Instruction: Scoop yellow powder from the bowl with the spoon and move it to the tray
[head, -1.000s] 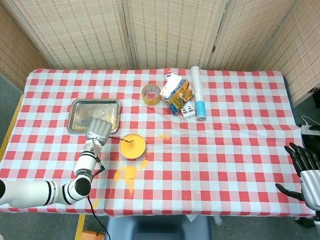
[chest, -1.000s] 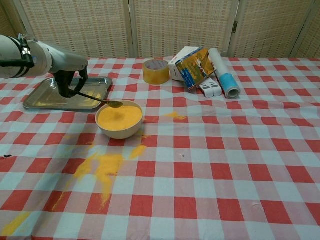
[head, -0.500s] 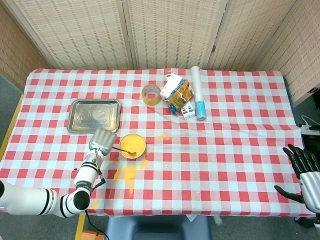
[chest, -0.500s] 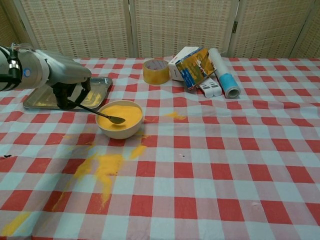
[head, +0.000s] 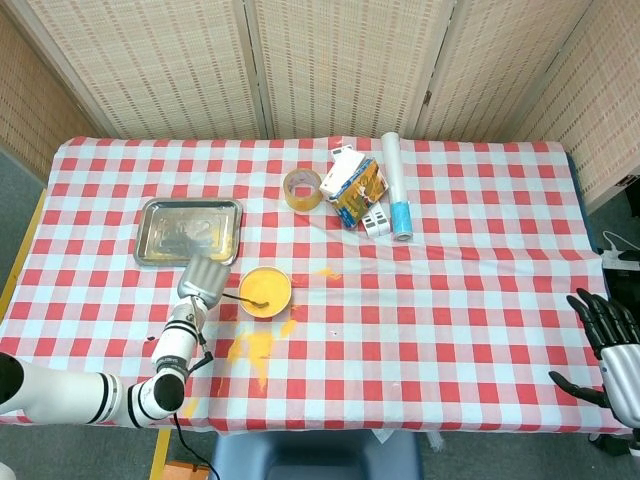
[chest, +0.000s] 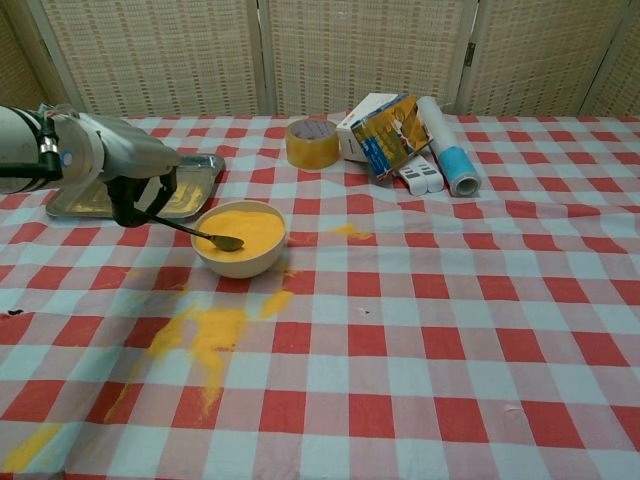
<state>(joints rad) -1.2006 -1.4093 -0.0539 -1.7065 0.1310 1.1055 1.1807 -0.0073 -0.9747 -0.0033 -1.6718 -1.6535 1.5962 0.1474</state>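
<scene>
Over the last second the left robot hand has drawn back from over the tray toward the near-left side of the worktop, a table under a red-and-white checked cloth, and has lowered the thin dark metal spoon it grips. The spoon's bowl, which hung level over the rim a second ago, now dips into the powder. That reads as the start of a fresh scoop, with no load yet lifted.

The rectangular shiny metal tray lies toward the far-left corner; a thin film of yellow shows on its floor in the chest view. The small round cream bowl, just nearer and rightward of it, is nearly full of yellow powder. More spilled yellow powder streaks the cloth toward the near edge.

The right robot hand rests off the right edge, fingers spread, holding nothing.
</scene>
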